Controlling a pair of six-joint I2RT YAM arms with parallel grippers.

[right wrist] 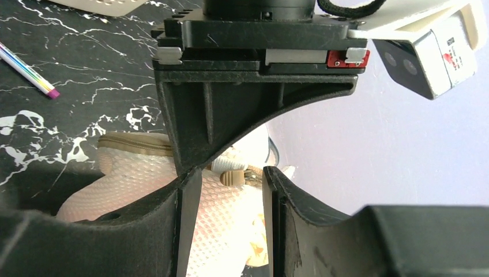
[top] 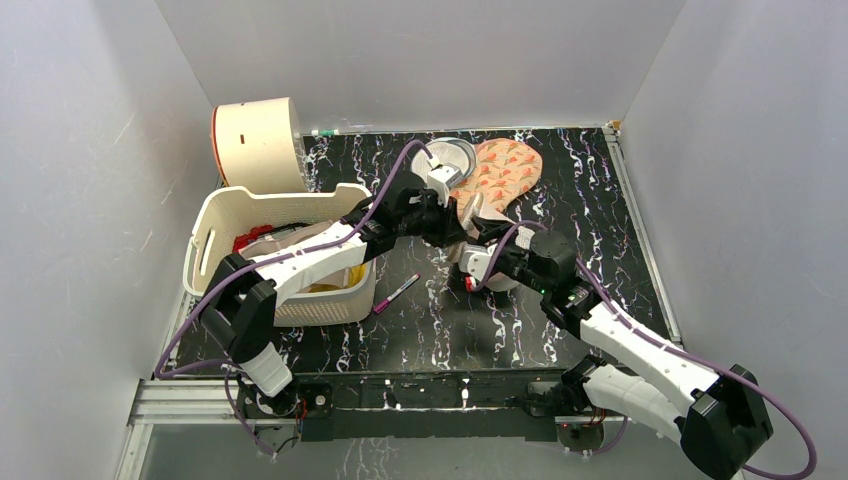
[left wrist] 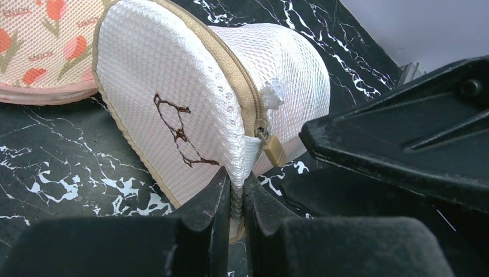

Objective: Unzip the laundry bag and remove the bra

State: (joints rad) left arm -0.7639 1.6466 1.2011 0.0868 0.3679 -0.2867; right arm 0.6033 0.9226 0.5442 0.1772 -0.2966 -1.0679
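Laundry bag (left wrist: 173,86) sits about mid-bench (top: 600,230), tipped up on its edge, with the bra drawing (left wrist: 179,130) facing the left wrist camera. Left fingers (left wrist: 219,193) are clenched on the bag's rim seam, with mesh pinched between them just below the zipper end. Zipper (left wrist: 245,98) looks closed along the rim, and the tan zipper pull (left wrist: 272,149) hangs at 3 o'clock of the pinch.

Right gripper (right wrist: 229,193) comes in from 4 o'clock. Its fingers are parted, and the pull sits in the gap at the tips with neither pad pressing on it. White mesh fills the view below them.

Orange-patterned pouch (top: 505,170) lies at 12 o'clock of the bag, with the grey mesh pouch (top: 452,158) beside it at 11 o'clock. The white basket (top: 215,235) is at 9 o'clock and the pen (top: 397,293) at 8 o'clock, lying apart on the bench.
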